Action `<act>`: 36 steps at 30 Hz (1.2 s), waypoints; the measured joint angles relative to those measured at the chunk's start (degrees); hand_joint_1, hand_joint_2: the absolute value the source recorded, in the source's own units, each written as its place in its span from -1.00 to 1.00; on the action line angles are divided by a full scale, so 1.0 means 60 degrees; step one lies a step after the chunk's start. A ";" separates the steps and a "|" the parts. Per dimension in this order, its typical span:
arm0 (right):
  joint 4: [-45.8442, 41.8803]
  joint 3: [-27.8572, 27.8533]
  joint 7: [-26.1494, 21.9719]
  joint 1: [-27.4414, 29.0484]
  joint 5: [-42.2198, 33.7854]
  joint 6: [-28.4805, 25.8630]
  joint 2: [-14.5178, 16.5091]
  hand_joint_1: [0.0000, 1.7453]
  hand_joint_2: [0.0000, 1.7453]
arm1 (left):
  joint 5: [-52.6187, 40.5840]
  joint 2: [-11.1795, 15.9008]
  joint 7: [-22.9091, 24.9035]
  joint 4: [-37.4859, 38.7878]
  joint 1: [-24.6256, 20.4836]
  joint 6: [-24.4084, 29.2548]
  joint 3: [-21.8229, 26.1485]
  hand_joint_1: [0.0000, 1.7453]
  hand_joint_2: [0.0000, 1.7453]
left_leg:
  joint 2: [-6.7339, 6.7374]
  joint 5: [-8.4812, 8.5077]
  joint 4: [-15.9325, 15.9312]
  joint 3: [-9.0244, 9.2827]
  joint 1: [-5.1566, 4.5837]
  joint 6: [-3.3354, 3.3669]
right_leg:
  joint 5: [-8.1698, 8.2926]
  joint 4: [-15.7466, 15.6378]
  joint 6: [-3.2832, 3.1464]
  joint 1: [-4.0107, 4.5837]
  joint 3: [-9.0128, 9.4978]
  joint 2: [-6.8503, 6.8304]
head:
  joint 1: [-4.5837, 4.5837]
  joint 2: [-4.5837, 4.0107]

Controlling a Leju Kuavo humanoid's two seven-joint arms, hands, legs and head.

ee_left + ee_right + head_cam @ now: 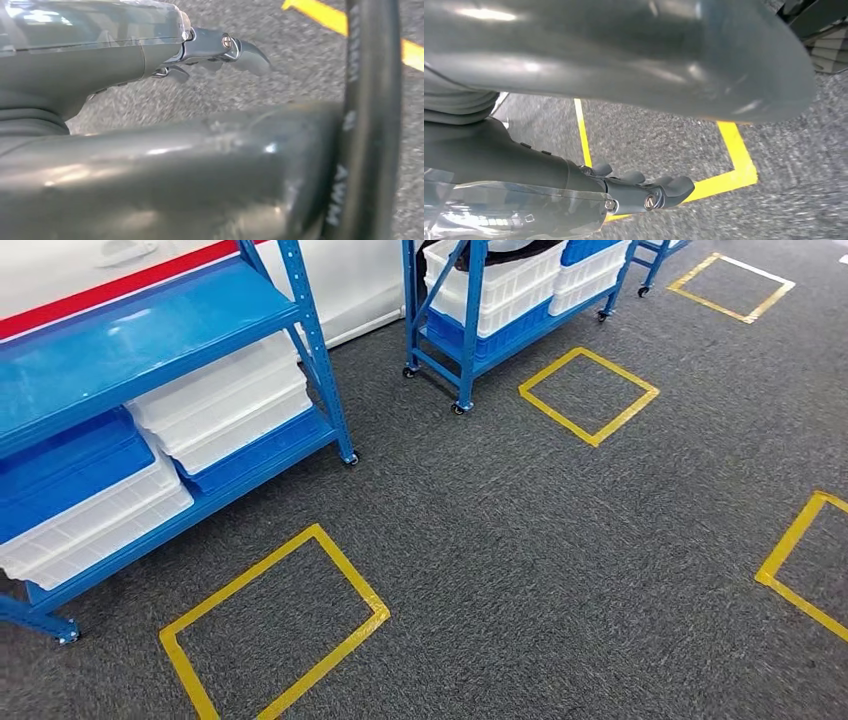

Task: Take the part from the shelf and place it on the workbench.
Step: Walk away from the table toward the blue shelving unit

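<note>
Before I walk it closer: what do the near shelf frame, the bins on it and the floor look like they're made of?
The shelf looks like painted metal: glossy blue, with rows of holes up its post. The white bins and blue bins look like moulded plastic, smooth, the white ones slightly translucent. The floor looks like short-pile grey carpet, speckled and matt, and the yellow squares look like flat tape. All judged by look alone.

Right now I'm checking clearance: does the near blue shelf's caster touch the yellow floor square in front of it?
Apart. The head view shows grey carpet between the shelf's caster and the yellow square.
</note>
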 joint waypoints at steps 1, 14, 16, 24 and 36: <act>0.0001 -0.0003 0.0000 -0.0003 0.0000 0.0000 0.0001 -1.00 -1.00 | 0.0000 0.0001 0.0000 0.0000 0.0017 0.0000 0.0000 -1.00 -1.00 | 0.0055 0.0269 -0.0385 0.0202 0.0007 0.0000 | -0.0024 0.0003 0.0018 -0.0001 0.0028 -0.0112 | -0.0001 0.0000; 0.0003 -0.0015 0.0005 -0.0048 0.0029 0.0038 0.0014 -1.00 -1.00 | 0.0004 -0.0015 -0.0002 0.0007 -0.0042 0.0000 0.0009 -1.00 -1.00 | -0.0128 0.1183 -0.2715 0.1339 -0.0081 0.0552 | -0.1300 0.2282 0.0516 -0.0019 -0.0856 0.0386 | 0.0003 0.0000; 0.0004 -0.0017 0.0007 -0.0019 0.0029 0.0038 0.0017 -1.00 -1.00 | 0.0009 -0.0015 -0.0003 0.0007 -0.0034 -0.0005 0.0014 -1.00 -1.00 | -0.0415 0.1177 -0.2703 0.1362 -0.0085 0.0554 | -0.0949 0.2205 0.0496 -0.0020 -0.0923 0.0436 | 0.0002 0.0000; 0.0003 -0.0028 0.0026 -0.0029 0.0029 0.0039 0.0034 -1.00 -1.00 | 0.0048 -0.0036 -0.0042 0.0007 0.0008 -0.0026 0.0053 -1.00 -1.00 | -0.1032 0.1090 -0.2549 0.1201 -0.0071 0.0208 | 0.0125 0.0058 0.0214 -0.0054 -0.0109 0.0909 | 0.0001 0.0000; 0.0001 -0.0030 0.0062 0.0012 0.0059 0.0044 0.0058 -1.00 -1.00 | 0.0004 -0.0033 -0.0118 0.0007 -0.0020 -0.0029 0.0066 -1.00 -1.00 | 0.0793 0.1104 -0.2534 0.1279 -0.0120 0.0184 | -0.0146 0.0002 0.0206 0.0068 0.0230 -0.0536 | 0.0002 0.0000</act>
